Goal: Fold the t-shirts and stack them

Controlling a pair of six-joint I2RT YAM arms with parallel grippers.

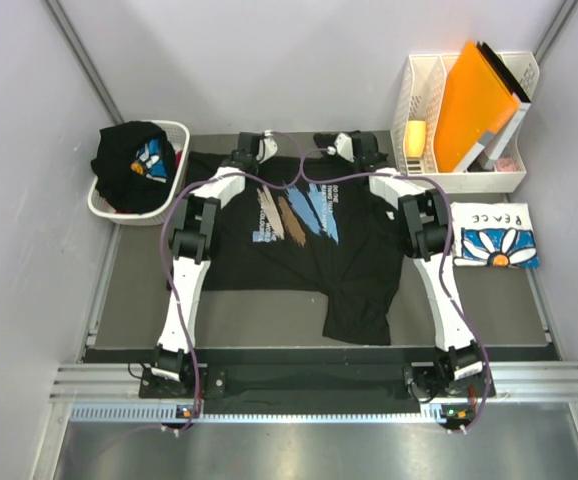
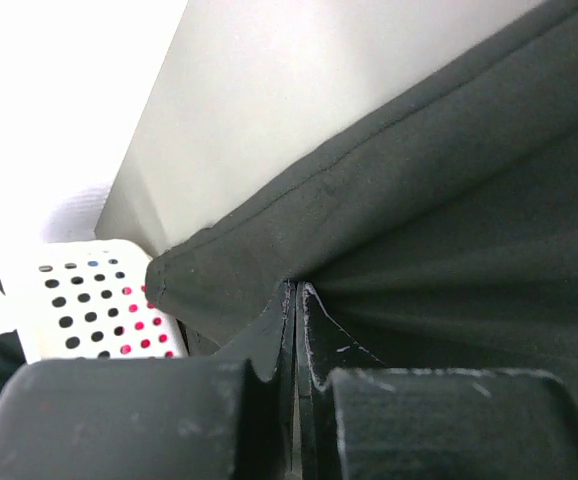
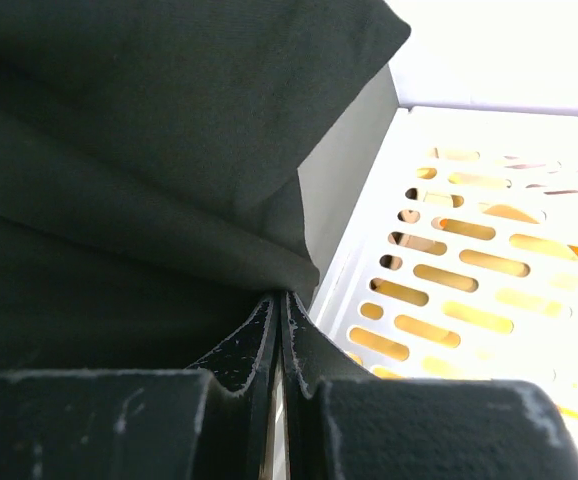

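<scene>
Left tool (image 2: 296, 297) and right tool (image 3: 277, 302) clamped on black tee (image 1: 299, 255), folded white tee (image 1: 497, 236) nearby

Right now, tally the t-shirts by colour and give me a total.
Black: 2, the spread black t-shirt and the bunched black t-shirt in the laundry basket
White: 1, the folded white t-shirt with the daisy print
Red: 1, the red t-shirt under the black one in the laundry basket
Total: at least 4

Spread tee (image 1: 354, 275) ctr on mat (image 1: 139, 300); basket (image 1: 109, 212) far-L, rack (image 1: 416, 95) far-R, folded tee (image 1: 496, 236) before rack
</scene>
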